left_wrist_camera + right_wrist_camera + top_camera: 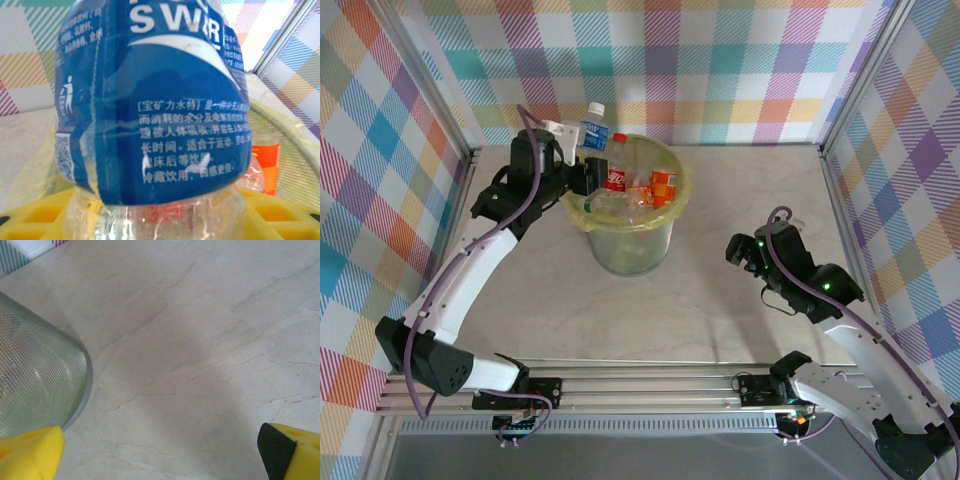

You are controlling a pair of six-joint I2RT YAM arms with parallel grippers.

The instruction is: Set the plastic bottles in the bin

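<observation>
My left gripper (582, 160) is shut on a clear bottle with a blue label (595, 130) and a white cap, held upright at the far left rim of the bin (582, 212). In the left wrist view the blue-label bottle (150, 105) stands close before the camera, between my yellow fingers (35, 217). The pale green bin, lined with a yellow-green bag, holds several bottles, among them a red-label bottle (616, 165) and an orange-label bottle (664, 186). My right gripper (740, 250) hangs open over bare table right of the bin, yellow fingers (30, 452) wide apart.
Checked walls and metal frame posts enclose the marble-look table (740, 190). The bin's mesh wall (35, 375) stands at the left of the right wrist view. Bare table lies right of and in front of the bin.
</observation>
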